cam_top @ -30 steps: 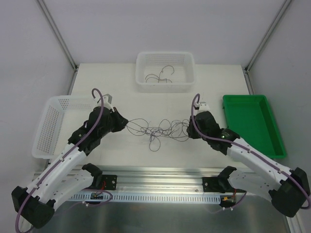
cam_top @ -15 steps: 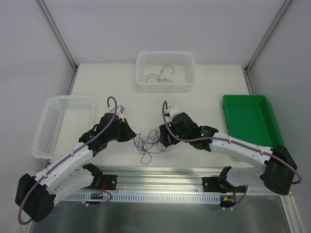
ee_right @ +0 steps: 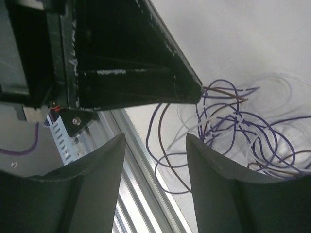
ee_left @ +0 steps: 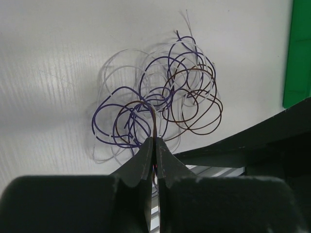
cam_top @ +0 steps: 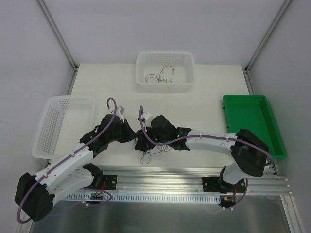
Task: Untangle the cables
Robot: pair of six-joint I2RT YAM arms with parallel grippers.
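Top external view gives us the whole layout. The cables [cam_top: 154,147] lie bunched in a small tangle on the white counter [cam_top: 209,104], low in the centre of the frame. The left hand [cam_top: 132,138] and the right hand [cam_top: 141,143] meet at the tangle's left edge. A few loose wires also lie in the white basket [cam_top: 165,87] at upper centre. A perforated basket [cam_top: 53,121] sits at the left edge and a green tray [cam_top: 250,121] at the right. From up here the wires are hair-thin, and we cannot tell how either hand stands.

Left wrist view settles one of them. Its two dark fingers [ee_left: 146,158] are pressed flat together into a narrow wedge. A brown wire and a purple strand run down into the seam, so this hand is clamped on the cables. Here we can also separate the colours: purple, brown and pale whitish wires, all smooth round curls overlapping one another. They lie on a matte, faintly ribbed surface.

Right wrist view shows what the others hide. Its own broad, dark, rounded fingers [ee_right: 92,189] stand well apart at the bottom of the frame, with nothing clamped between them. Through the gap we see a silver rail [ee_right: 146,199] and a purple loop lying on the counter. In the upper left, the left hand's pointed black tip holds the brown wire right at its end, just beside the tangle.
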